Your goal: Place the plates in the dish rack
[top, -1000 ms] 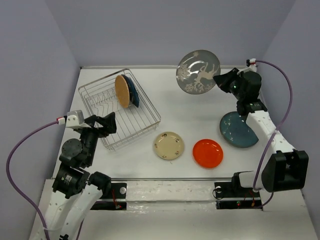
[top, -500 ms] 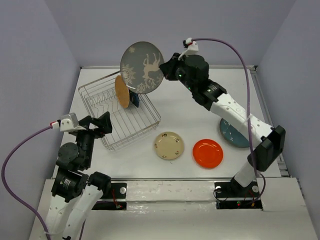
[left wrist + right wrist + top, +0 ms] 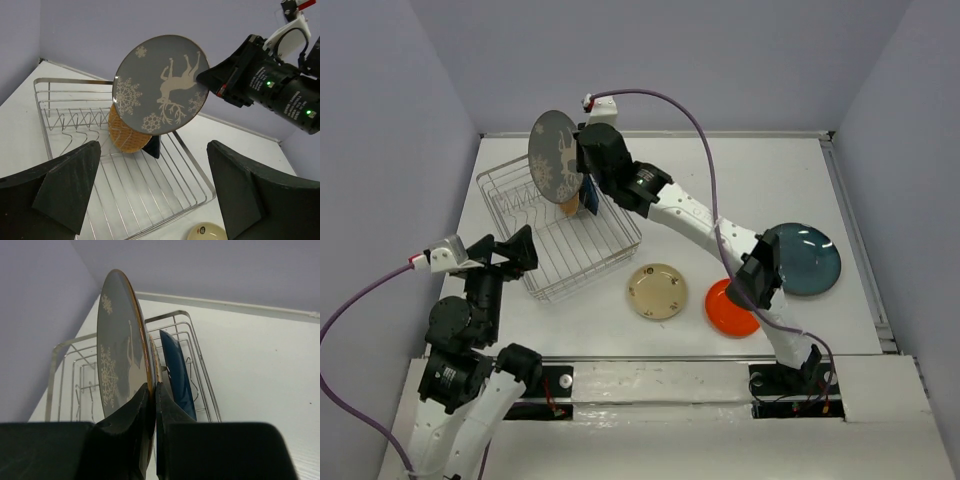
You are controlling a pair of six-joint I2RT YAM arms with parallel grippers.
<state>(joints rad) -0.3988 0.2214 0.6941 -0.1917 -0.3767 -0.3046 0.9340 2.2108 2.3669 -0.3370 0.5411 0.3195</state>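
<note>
My right gripper (image 3: 582, 168) is shut on the rim of the grey plate (image 3: 553, 156) with a pale reindeer pattern. It holds the plate upright above the back of the dish rack (image 3: 572, 252). The plate also shows in the left wrist view (image 3: 160, 92) and the right wrist view (image 3: 117, 345). Just behind it, the tan wooden plate (image 3: 122, 137) and the navy blue plate (image 3: 177, 375) stand in the rack. My left gripper (image 3: 510, 248) is open and empty at the rack's near left corner. The cream plate (image 3: 658, 291), orange-red plate (image 3: 728, 310) and teal plate (image 3: 805, 260) lie flat on the table.
The right arm reaches across the table from lower right to the rack and hides part of the orange-red plate. The rack's left rows of tines (image 3: 75, 120) hold nothing. Grey walls close in the table on three sides.
My right arm has swung the grey plate from the far right of the table leftward to above the rack, turning it partway above the tan plate. The teal plate is still partly covered.
</note>
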